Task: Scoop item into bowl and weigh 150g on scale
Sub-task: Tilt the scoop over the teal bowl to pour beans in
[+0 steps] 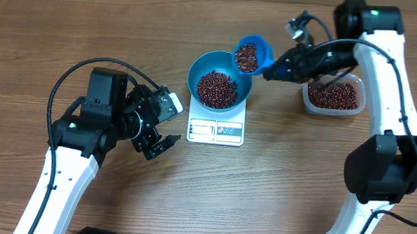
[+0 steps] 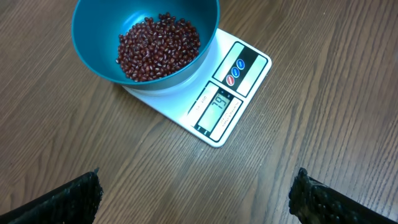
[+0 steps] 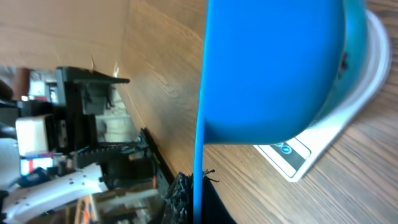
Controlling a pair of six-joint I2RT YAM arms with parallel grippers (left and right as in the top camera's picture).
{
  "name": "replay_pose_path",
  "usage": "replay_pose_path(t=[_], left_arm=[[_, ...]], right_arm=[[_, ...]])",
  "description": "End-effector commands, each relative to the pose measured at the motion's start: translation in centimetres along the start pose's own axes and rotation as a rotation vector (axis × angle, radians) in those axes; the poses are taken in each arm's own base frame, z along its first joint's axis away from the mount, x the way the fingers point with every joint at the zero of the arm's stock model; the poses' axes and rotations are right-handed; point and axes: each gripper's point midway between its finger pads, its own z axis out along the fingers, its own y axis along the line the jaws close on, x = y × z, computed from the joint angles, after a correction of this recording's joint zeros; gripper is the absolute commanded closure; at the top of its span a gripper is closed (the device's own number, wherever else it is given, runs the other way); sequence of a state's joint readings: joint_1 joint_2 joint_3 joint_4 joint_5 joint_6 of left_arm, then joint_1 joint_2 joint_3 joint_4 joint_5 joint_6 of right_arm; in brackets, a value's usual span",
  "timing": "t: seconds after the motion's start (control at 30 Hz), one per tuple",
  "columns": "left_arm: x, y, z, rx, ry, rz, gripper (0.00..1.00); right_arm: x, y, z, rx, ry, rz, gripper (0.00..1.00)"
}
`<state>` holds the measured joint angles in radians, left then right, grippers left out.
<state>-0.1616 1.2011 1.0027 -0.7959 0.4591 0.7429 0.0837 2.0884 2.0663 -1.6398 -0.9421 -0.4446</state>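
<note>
Right claw (image 1: 272,66): clamped on scoop (image 1: 249,55) handle; beans (image 1: 217,89) in bowl (image 1: 195,72) just left.
Left claw (image 2: 198,198): wide, empty; scale (image 1: 215,130) just right.

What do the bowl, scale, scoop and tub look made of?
Bowl: likely plastic, smooth teal, soft sheen.
Scale: white moulded plastic, slightly glossy, grey display window.
Scoop: opaque blue plastic, smooth.
Tub: probably thin clear plastic; translucent rim around the beans.
</note>
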Motion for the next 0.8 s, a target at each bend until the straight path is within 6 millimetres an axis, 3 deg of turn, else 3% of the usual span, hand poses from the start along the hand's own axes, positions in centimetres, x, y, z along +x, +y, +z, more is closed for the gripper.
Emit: replay_pose_path(t=[0.0, 0.33, 0.5, 0.77], left_arm=[[0.3, 0.0, 0.2, 0.006, 0.007, 0.011, 0.00], [0.3, 0.0, 0.2, 0.006, 0.007, 0.011, 0.00], [0.3, 0.0, 0.2, 0.006, 0.007, 0.011, 0.00], [0.3, 0.0, 0.2, 0.006, 0.007, 0.011, 0.00]], right_arm=[[-0.4, 0.3, 1.0, 0.074, 0.022, -0.005, 0.96], [0.3, -0.7, 4.3, 0.305, 0.122, 0.002, 0.96], [0.9, -1.8, 5.4, 0.483, 0.169, 0.005, 0.96], [0.9, -1.9, 6.5, 0.587, 0.175, -0.005, 0.96]])
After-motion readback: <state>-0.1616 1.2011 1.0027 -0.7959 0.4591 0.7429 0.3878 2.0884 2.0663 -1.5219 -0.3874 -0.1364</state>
